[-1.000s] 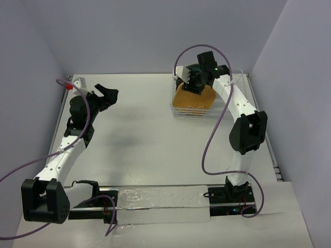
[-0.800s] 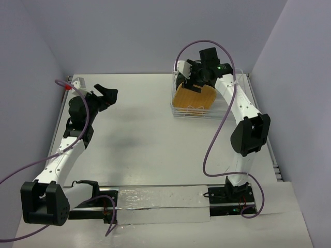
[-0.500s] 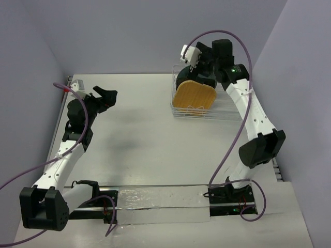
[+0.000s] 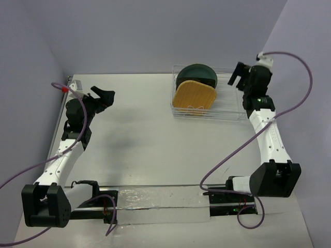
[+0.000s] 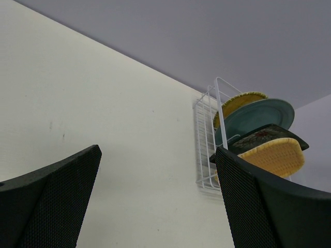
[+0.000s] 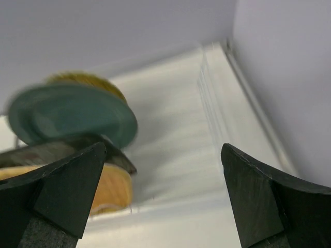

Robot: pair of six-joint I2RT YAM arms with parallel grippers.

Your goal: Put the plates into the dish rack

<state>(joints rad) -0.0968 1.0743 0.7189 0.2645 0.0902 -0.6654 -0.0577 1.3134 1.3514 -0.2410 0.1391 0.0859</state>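
My left pincer (image 5: 158, 152) is black. I see a teal plate (image 5: 258, 114), yellow woven plate (image 5: 239, 102), black floral plate (image 5: 261, 138) and orange plate (image 5: 271, 157).

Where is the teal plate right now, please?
In the top view the teal plate stands on edge in the rack, at the back of the table just right of centre, between the yellow plate behind it and the black plate in front.

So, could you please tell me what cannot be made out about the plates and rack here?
- Top view: yellow plate hidden behind the teal plate; black plate mostly covered by the orange plate.
- Left wrist view: one of the left fingers hides part of the rack's base and the orange plate's lower edge.
- Right wrist view: blurred; rack wires and the black plate's pattern are unreadable.
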